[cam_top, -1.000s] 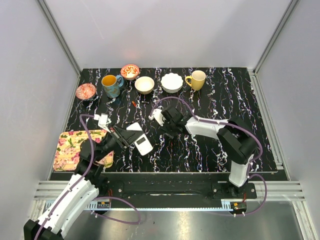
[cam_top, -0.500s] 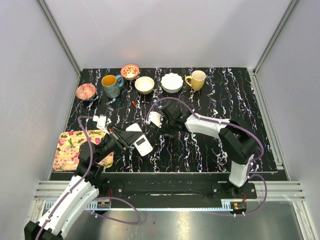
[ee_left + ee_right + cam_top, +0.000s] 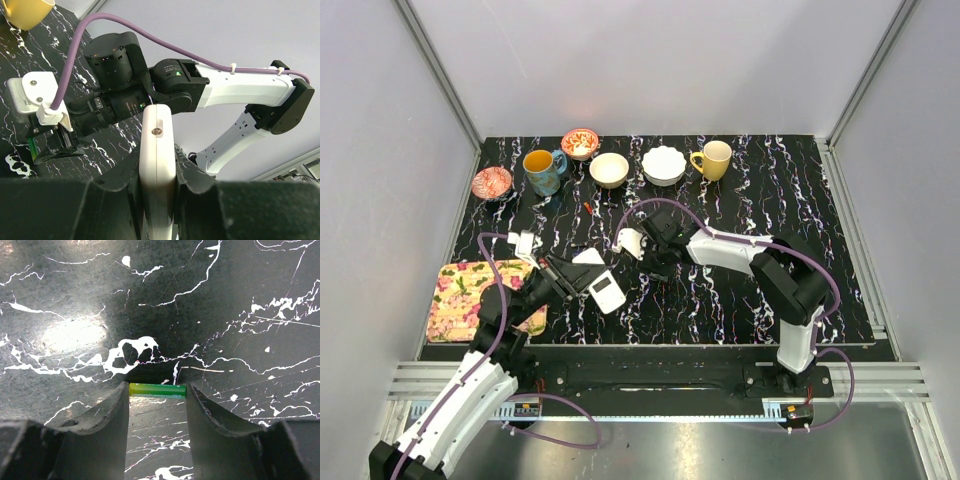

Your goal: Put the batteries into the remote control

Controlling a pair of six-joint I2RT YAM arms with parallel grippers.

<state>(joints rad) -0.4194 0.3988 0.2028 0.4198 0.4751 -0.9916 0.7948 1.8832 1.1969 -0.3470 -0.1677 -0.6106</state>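
The left pincer (image 3: pixel 157 176) is pressed onto the remote control (image 3: pixel 157 145), gripping the white slab by its two flat faces so that it lies roughly flat between the fingers. In the top view the remote control (image 3: pixel 608 291) sits at the tip of the left pincer (image 3: pixel 582 280), over the table (image 3: pixel 800 200) somewhat left of its middle and nearer the near edge than the far one. A small flat white piece (image 3: pixel 588 256) shows just beyond the pincer; what it is I cannot tell. The right pincer (image 3: pixel 157 387) is pinching a green battery (image 3: pixel 157 390) end to end. The slim cylinder lies crosswise and touches both fingers (image 3: pixel 107 430), with the black white-veined table close below. From the left wrist the same battery (image 3: pixel 32 147) shows as a green sliver at the right arm's tip. In the top view the right pincer (image 3: pixel 655 265) points down near the middle of the table, just right of the remote control, and the battery is too small to make out there. Along the far edge stand a red patterned bowl (image 3: pixel 580 142), a blue mug (image 3: pixel 542 170), a cream bowl (image 3: pixel 609 169), a white scalloped bowl (image 3: pixel 663 165) and a yellow mug (image 3: pixel 714 159). Another red patterned dish (image 3: pixel 492 182) lies toward the left edge. A flowered mat (image 3: pixel 455 300) lies at the near left corner.
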